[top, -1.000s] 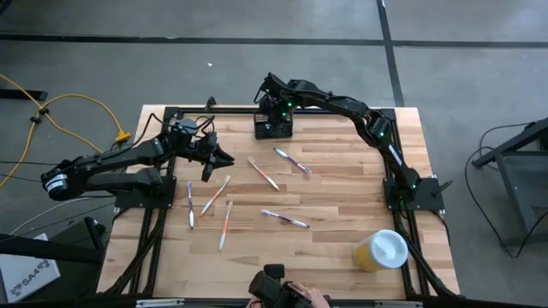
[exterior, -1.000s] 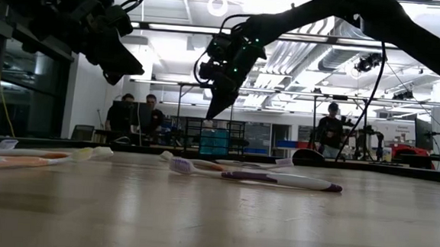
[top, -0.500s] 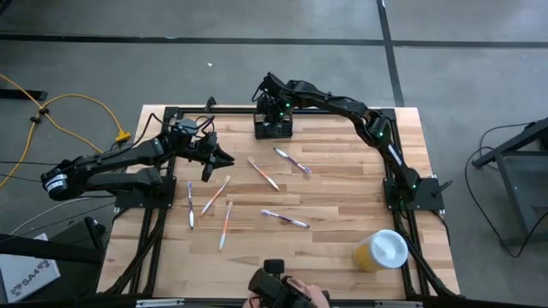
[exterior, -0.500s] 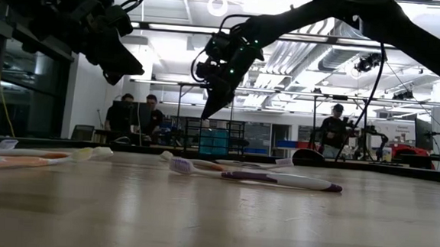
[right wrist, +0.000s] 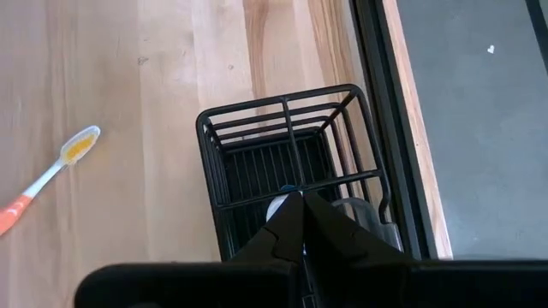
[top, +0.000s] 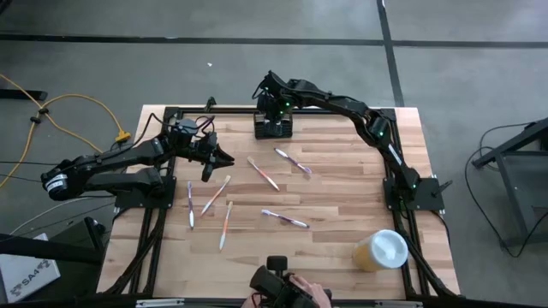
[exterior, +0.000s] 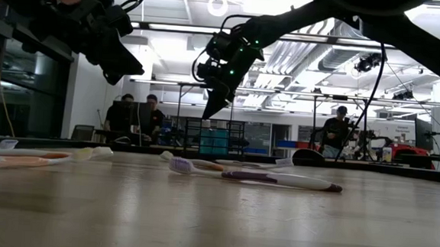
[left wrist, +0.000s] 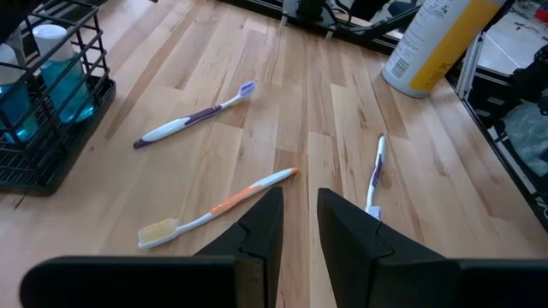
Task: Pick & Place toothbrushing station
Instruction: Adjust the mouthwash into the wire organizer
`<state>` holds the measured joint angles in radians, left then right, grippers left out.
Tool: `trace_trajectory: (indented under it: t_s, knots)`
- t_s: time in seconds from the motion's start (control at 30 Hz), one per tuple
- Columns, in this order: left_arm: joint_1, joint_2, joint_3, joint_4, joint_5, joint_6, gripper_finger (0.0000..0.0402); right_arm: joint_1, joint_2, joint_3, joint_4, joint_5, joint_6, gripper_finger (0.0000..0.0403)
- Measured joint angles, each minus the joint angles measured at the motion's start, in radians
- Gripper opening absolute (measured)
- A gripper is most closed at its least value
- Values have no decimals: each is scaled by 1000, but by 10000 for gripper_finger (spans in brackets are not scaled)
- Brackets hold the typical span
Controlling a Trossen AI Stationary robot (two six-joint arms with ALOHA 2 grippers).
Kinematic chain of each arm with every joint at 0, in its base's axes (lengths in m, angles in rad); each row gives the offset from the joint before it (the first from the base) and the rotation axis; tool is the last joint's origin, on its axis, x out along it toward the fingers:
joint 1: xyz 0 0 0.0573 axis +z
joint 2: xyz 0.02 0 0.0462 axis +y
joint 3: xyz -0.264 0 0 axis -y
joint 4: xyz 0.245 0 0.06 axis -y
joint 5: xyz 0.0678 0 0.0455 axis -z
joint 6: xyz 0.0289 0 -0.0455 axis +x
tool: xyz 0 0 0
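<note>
High view: the toothbrushing station [top: 273, 127], a black wire caddy, sits at the table's far edge, and the right gripper [top: 272, 106] hangs right over it. To do this well, I'd say those fingers must part before dropping onto a wire. The left gripper [top: 224, 159] hovers nearer than the caddy, to its left, above scattered toothbrushes.

Low view: right gripper [exterior: 208, 112] points steeply down, clear of the table, fingers pinched to a point. Left gripper [exterior: 124, 62] hangs high, nothing visible in it.

Left wrist view: the left fingers [left wrist: 259, 233] show a narrow gap, empty, an orange toothbrush [left wrist: 217, 209] below; the caddy [left wrist: 53, 150] stands well off.

Right wrist view: closed tips of the right gripper [right wrist: 301, 208] are centred over the caddy [right wrist: 287, 152], holding nothing; a bottle shows inside.
</note>
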<state>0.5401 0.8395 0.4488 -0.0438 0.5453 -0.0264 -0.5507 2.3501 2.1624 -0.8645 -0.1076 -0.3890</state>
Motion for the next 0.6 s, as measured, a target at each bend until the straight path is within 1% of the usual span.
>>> trace_trajectory:
  t_s: [0.23,0.43,0.6]
  knots:
    - [0,0,0,0,0,0,71,-13,0,0,0,-2,4,2]
    - [0,0,0,0,0,0,71,-20,0,0,-6,29,4,2]
    - [0,0,0,0,0,0,71,-19,0,0,-18,25,19,2]
